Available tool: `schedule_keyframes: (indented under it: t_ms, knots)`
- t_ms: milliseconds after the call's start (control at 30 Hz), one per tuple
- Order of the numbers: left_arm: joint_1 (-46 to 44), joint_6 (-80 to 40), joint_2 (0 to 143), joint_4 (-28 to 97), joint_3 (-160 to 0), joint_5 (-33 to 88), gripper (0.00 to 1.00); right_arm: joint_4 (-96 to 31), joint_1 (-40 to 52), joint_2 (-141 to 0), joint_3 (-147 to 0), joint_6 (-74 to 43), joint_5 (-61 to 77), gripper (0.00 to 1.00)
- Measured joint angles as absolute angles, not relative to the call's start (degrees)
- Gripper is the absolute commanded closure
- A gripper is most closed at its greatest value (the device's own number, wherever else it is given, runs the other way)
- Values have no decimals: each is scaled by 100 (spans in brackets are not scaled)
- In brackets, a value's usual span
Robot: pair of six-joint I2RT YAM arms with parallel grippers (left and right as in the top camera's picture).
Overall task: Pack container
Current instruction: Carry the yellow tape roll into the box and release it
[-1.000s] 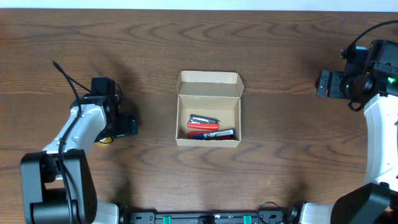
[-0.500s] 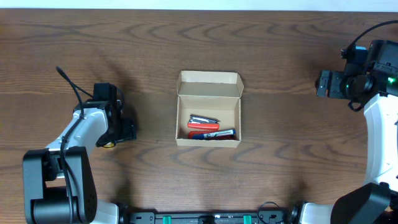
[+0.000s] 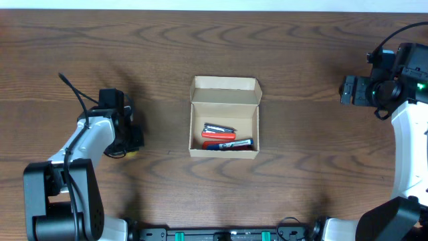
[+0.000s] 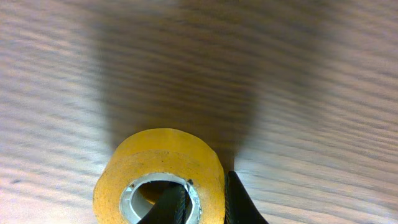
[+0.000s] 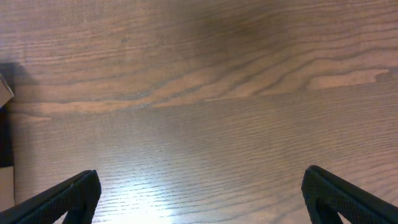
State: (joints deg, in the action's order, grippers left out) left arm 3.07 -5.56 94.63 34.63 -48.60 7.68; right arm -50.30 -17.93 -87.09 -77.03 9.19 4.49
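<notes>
The container, a small tan cardboard box, sits at the table's middle with its flap lid folded back. Red- and blue-handled hand tools lie in its near end. Well left of it, my left gripper is down at the table and covers most of a roll of yellow tape. In the left wrist view the tape roll fills the lower middle. My left gripper is shut on its wall, one finger inside the core, the other outside. My right gripper hangs open at the far right, nothing between its fingers.
Dark wood table all round. The left arm's base stands at the near left corner, and the right arm runs along the right edge.
The left gripper's jaws have shut on the wall of the tape roll, and the wrist shifted slightly. The right arm and the container have not moved.
</notes>
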Motion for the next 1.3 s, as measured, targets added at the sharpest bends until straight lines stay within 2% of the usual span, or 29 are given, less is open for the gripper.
schedule_keyframes:
  t_ms: [133,267,500,633,933,1100,1300]
  knots:
    - [242,-523,9500,3809,-5131,1234,94,-5030,-1793,-8709,-7703,919,449,1]
    - [-75,-169,9566,4569,-6130,1509,94,-5028,-1793,-8709,-7703,919,449,1]
    - [-1302,1140,9590,5258,-8648,1483,94,-5043,-1793,-8709,-7703,917,451,1]
    - [-2161,2154,9579,5354,-9435,1466,94,-5050,-1793,-8709,-7703,917,449,1]
    - [-3830,5039,9660,6289,-9550,1393,94,-5050,-1793,-8709,-7703,917,451,1]
    - [-3905,5649,10027,6567,-9550,1234,94,-5052,-1793,-8709,-7703,919,451,1]
    - [-3769,5745,10921,6707,-9550,1197,94,-5059,-1793,-8709,-7703,919,451,1]
